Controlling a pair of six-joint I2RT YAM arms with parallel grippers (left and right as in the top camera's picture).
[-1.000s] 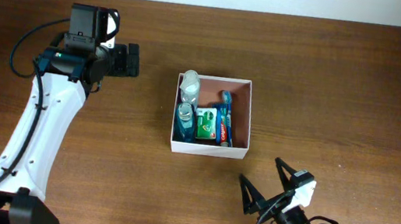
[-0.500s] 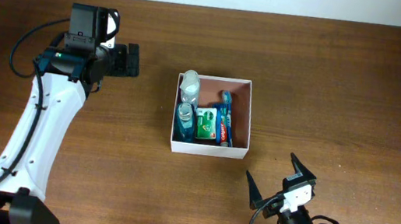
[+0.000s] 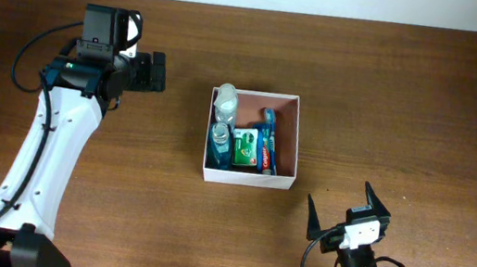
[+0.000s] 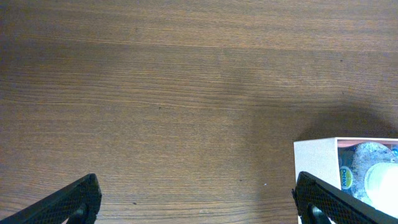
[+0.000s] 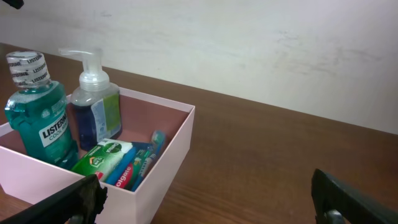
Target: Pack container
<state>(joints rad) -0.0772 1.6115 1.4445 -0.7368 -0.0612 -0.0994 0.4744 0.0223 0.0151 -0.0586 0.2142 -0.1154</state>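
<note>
White thin walls mark the square shallow container [image 3: 248, 178] with its reddish-brown floor, sitting mid-way on the brown wooden surface [image 3: 411, 102], mouth up, sides square to it and neither axis longer, with its teal mouthwash bottle [image 3: 219, 136], clear pump bottle [image 3: 226, 102] and green packet [image 3: 245, 148] crowded left, likely to spare room, while the left claw [image 3: 152, 73] to its left and the right claw [image 3: 347, 216] near-right hang spread, empty.

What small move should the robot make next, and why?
Probably park both arms: the left gripper and right gripper are open and empty, the container already holds the mouthwash, pump bottle and toothpaste, and no loose toiletries show on the table.
</note>
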